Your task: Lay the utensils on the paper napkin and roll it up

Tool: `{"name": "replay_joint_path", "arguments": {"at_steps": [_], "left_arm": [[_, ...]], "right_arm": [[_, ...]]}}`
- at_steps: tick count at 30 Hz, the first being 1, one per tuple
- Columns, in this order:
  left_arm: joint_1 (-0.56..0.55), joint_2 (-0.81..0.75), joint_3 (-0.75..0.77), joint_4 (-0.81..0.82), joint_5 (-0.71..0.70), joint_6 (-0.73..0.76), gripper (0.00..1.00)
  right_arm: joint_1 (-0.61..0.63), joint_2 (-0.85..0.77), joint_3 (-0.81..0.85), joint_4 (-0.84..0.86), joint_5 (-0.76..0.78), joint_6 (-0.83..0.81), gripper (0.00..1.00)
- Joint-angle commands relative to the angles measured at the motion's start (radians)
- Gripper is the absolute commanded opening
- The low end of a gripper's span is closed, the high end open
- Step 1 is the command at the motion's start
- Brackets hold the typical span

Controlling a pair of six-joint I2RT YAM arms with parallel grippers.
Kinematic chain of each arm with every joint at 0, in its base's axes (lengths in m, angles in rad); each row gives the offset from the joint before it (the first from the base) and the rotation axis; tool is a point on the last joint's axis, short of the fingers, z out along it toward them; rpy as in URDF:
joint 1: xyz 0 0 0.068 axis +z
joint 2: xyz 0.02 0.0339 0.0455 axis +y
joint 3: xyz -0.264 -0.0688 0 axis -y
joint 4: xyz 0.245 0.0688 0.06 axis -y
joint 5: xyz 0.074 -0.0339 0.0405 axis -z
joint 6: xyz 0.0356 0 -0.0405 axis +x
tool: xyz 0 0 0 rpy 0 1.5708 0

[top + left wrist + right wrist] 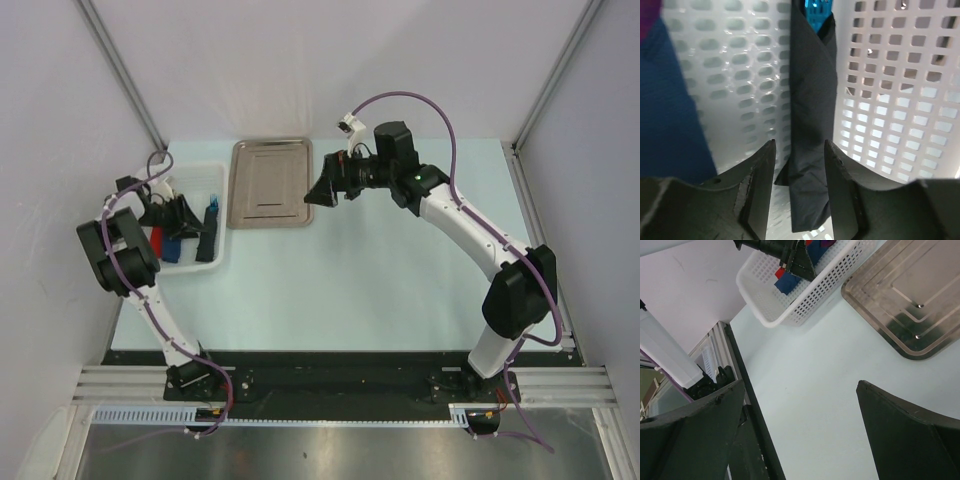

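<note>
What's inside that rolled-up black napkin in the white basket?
A bright blue utensil tip pokes out of the far end of the napkin roll. Its rest, and any second utensil, is hidden by the paper.

Rolled paper napkin [208, 240] in white basket [223, 185]

Boxed in: my L gripper [800, 150] has basket wall [890, 100] to the right, blue flat piece [670, 115] left, rolled napkin [812, 90] betw. loose fingers. My R gripper [800, 385] hangs over bare table [350, 290]; steel tray [270, 183] just left.
</note>
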Motion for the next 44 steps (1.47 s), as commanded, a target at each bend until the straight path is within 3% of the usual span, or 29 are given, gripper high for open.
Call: {"name": "replay_joint_path", "arguments": {"at_steps": [1, 3, 9, 11, 12, 18, 23, 26, 32, 39, 44], "left_arm": [[-0.005, -0.102, -0.032, 0.076, -0.087, -0.004, 0.50], [-0.007, -0.151, -0.042, 0.100, -0.099, -0.011, 0.52], [-0.019, -0.290, 0.035, 0.097, -0.156, -0.013, 0.81], [-0.032, -0.326, 0.085, 0.055, -0.173, -0.001, 0.86], [-0.039, -0.337, 0.145, 0.036, -0.175, 0.002, 0.99], [-0.146, -0.392, 0.366, -0.142, -0.236, 0.035, 1.00], [-0.321, -0.464, 0.374, -0.222, -0.328, 0.067, 1.00], [-0.412, -0.539, 0.302, -0.205, -0.347, 0.055, 1.00], [-0.545, -0.714, -0.011, -0.070, -0.411, 0.019, 1.00], [-0.568, -0.822, -0.274, 0.005, -0.448, -0.030, 0.99], [-0.567, -0.848, -0.313, 0.020, -0.446, -0.044, 1.00]], "right_arm": [[0.004, -0.001, 0.052, 0.010, -0.018, -0.008, 1.00], [0.005, -0.004, 0.054, 0.005, -0.015, -0.012, 1.00], [-0.013, -0.019, 0.055, -0.007, 0.018, -0.047, 1.00], [-0.022, -0.029, 0.054, -0.013, 0.044, -0.058, 1.00], [-0.039, -0.035, 0.054, -0.015, 0.054, -0.067, 1.00], [-0.129, -0.082, 0.036, -0.038, 0.101, -0.071, 1.00], [-0.217, -0.168, -0.068, -0.055, 0.137, -0.077, 1.00], [-0.255, -0.249, -0.166, -0.064, 0.164, -0.107, 1.00], [-0.318, -0.424, -0.372, -0.073, 0.215, -0.158, 1.00], [-0.373, -0.616, -0.583, -0.098, 0.241, -0.195, 1.00], [-0.393, -0.705, -0.652, -0.096, 0.244, -0.173, 1.00]]}}
